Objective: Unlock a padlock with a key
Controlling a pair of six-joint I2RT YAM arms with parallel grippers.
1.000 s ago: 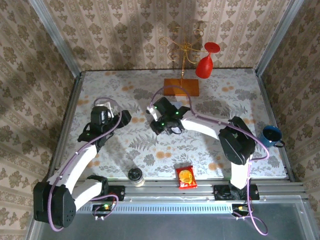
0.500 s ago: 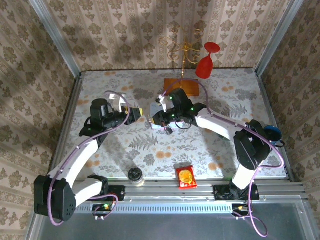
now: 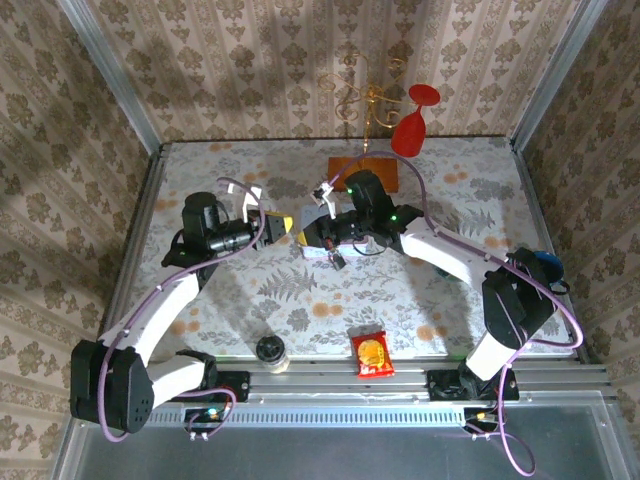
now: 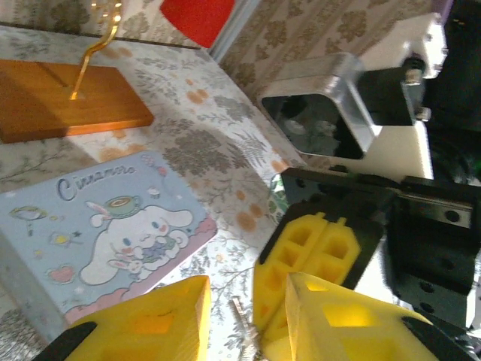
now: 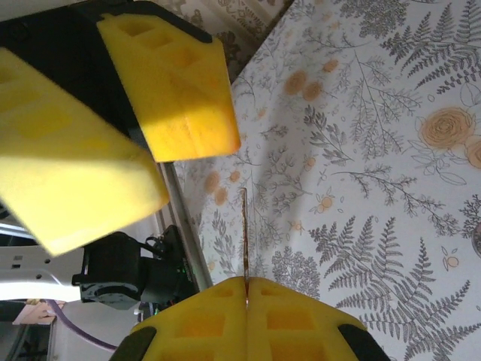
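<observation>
Right claw [image 5: 246,284] clamped shut on the key [image 5: 244,226], blade pointing left over the desk [image 3: 300,300]. Left claw [image 4: 244,301] has its jaws apart, still short of the blade tip. A small dark lump, probably the padlock [image 3: 340,259], lies beside the tin [image 4: 113,226]. Risk: the left claw pinches off-centre and levers the key askew or loose.

Key [image 5: 244,233] half hidden between fingers [image 5: 203,316]
</observation>
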